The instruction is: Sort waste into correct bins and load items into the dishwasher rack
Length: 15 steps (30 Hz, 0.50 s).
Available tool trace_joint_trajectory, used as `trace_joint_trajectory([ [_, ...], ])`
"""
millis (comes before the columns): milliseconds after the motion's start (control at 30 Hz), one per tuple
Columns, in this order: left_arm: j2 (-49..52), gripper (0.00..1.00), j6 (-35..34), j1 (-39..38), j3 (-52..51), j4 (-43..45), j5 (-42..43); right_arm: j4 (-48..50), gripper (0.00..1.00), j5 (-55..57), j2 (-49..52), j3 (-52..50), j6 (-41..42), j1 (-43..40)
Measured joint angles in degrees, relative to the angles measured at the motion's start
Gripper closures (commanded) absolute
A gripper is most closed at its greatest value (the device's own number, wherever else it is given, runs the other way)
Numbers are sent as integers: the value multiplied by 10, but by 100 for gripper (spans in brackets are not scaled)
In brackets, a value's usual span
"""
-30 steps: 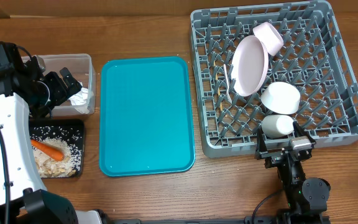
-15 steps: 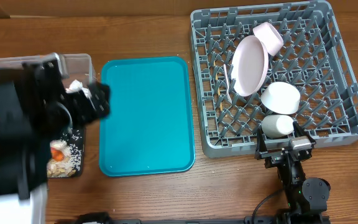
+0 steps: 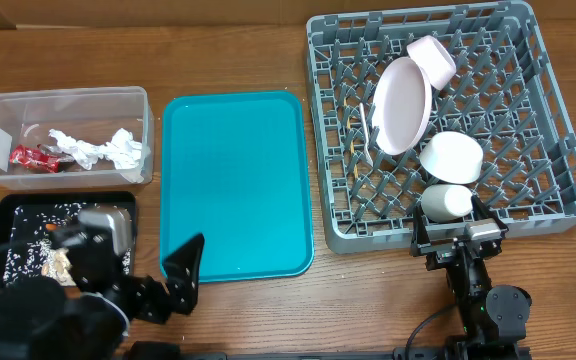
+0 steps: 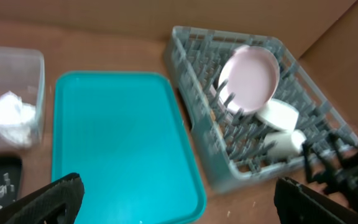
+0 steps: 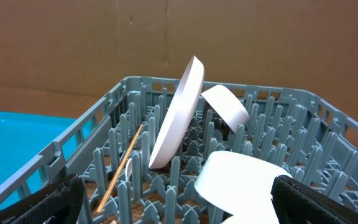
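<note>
The clear tub (image 3: pixel 63 105) holds a red wrapper (image 3: pixel 33 157) and white tissues (image 3: pixel 98 150). Rice lies in the black tray (image 3: pixel 28 215), and my left arm hides most of the carrot there. High at the front left, my left gripper (image 3: pixel 175 283) (image 4: pixel 179 205) is open and empty beside the teal tray (image 3: pixel 233 185). The dishwasher rack (image 3: pixel 558 120) carries a pink plate (image 3: pixel 403 105), a pink bowl (image 3: pixel 431 58), a white bowl (image 3: pixel 451 157), a cup (image 3: pixel 446 203), a fork (image 3: pixel 364 125) and chopsticks (image 5: pixel 124 167). At its front edge my right gripper (image 3: pixel 458 232) (image 5: pixel 179 205) is open, just short of the cup.
The teal tray (image 4: pixel 117 137) lies bare between the bins and the rack (image 4: pixel 253 162). Brown cardboard walls stand behind the table. The right arm's base (image 3: pixel 488 300) sits at the front edge, below the rack.
My left arm has swung from over the clear tub up and towards the table's front left, uncovering the wrapper and tissues. The right arm has not moved.
</note>
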Motion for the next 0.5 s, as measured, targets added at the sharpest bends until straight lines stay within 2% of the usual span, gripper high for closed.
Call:
trace_joint_trajectory([
  [133, -75, 0, -2, 0, -137, 89, -2, 0, 0, 0, 0, 0, -2, 0],
  [300, -158, 0, -4, 0, -297, 246, -3, -1, 0, 0, 0, 0, -2, 0],
  [500, -218, 0, -10, 0, -455, 486, -10, 0, 0, 0, 0, 0, -2, 0],
])
